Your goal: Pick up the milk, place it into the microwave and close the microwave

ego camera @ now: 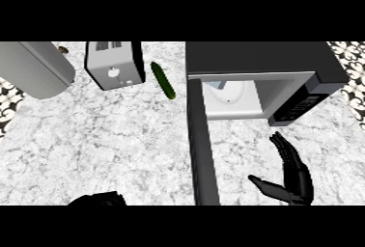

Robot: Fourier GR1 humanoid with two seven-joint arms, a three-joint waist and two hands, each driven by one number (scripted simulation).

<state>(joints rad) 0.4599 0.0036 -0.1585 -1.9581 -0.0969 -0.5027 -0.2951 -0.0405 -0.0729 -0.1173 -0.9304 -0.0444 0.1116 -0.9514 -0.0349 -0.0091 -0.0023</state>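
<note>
The microwave stands at the back right with its door swung wide open, seen edge-on and reaching toward me. Inside the lit cavity lies a white turntable, and a small white and pale blue shape, which looks like the milk carton, sits at its left side. My right hand is open in front of the microwave, right of the door, fingers straight and thumb spread, holding nothing. My left hand shows only as a dark shape at the lower left edge.
A silver toaster stands at the back, with a green cucumber lying between it and the microwave door. A large grey cylinder fills the back left corner. The marble counter spreads left of the door.
</note>
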